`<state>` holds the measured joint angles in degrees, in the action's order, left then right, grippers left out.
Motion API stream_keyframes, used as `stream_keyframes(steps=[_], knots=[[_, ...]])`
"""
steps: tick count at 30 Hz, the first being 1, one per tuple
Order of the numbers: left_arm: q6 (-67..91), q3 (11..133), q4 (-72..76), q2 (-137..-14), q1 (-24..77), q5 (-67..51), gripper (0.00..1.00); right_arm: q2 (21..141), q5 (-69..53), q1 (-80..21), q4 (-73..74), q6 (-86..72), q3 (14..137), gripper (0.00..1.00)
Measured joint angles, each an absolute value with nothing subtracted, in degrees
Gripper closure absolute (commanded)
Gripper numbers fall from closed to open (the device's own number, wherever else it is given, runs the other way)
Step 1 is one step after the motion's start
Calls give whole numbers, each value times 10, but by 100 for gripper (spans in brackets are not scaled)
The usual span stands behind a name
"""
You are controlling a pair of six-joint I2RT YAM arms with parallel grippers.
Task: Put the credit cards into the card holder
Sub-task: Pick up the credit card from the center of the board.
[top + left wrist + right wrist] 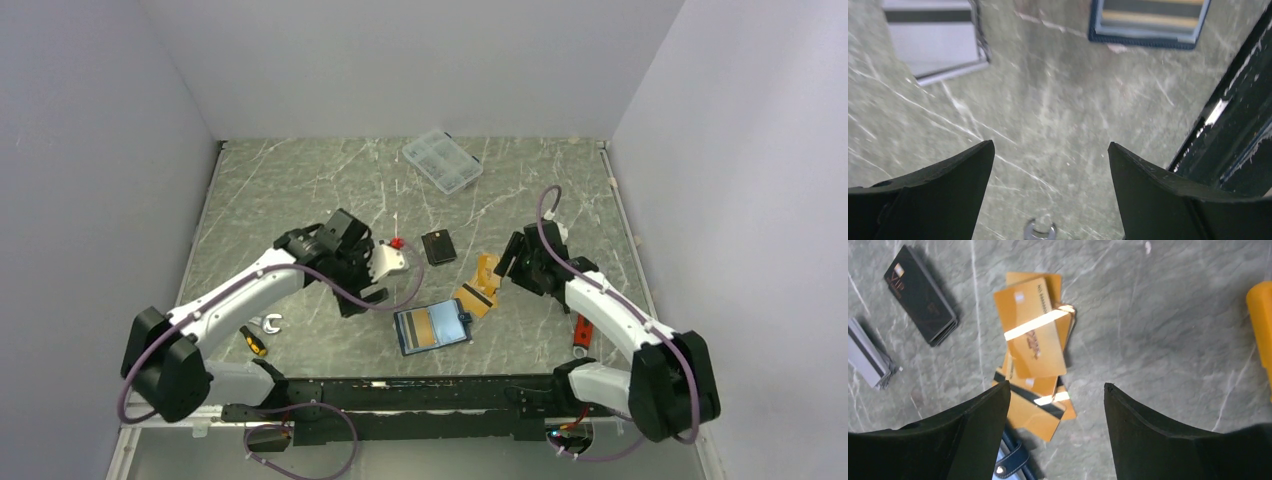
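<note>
From above, we see the card holder [432, 327] lying open on the table [300, 190] between the arms, with gold cards [480, 285] touching its right corner.

At the left wrist, the left gripper [1050, 147] stands wide apart, holding nothing, and silver cards [933, 40] lie beyond it.

At the right wrist, the right gripper [1057, 387] is spread and unloaded above the gold cards. Black cards [923, 295] lie apart from them.

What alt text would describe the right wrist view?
The open right gripper hovers above a loose pile of orange-gold cards on the marble table. A black card stack lies upper left, grey cards at the left edge.
</note>
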<state>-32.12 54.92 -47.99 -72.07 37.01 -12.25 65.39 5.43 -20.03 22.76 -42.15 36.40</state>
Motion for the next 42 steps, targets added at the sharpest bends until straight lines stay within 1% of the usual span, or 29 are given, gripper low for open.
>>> stream_keyframes(steps=[3, 7, 10, 17, 19, 21, 25, 27, 30, 32, 34, 37, 42], knots=[[-319, 611, -477, -772, 374, -126, 9, 686, 28, -159, 208, -405, 366, 33], [-302, 723, -474, -883, 380, -152, 11, 718, -24, -121, 166, -400, 366, 35], [-275, 810, -460, -974, 385, -178, 11, 733, -69, -100, 121, -402, 358, 39], [-220, 947, -436, -1164, 409, -220, 13, 759, -148, -77, 56, -421, 310, 44], [-212, 973, -430, -1195, 415, -225, 13, 764, -161, -73, 48, -425, 297, 46], [-204, 992, -424, -1212, 418, -229, 13, 762, -171, -67, 47, -427, 288, 48], [-200, 992, -408, -1211, 415, -231, 12, 725, -170, -64, 58, -423, 289, 49], [-200, 987, -401, -1208, 408, -230, 13, 706, -170, -64, 73, -417, 299, 49], [-202, 986, -401, -1208, 396, -222, 13, 709, -170, -63, 81, -409, 327, 49], [-202, 986, -401, -1208, 388, -211, 13, 711, -170, -63, 79, -406, 335, 49], [-202, 983, -397, -1207, 382, -205, 14, 713, -172, -63, 76, -402, 340, 45], [-202, 975, -392, -1204, 369, -200, 15, 754, -189, -64, 73, -396, 380, 35], [-202, 980, -392, -1205, 342, -192, 15, 905, -219, -91, 34, -383, 519, 32]])
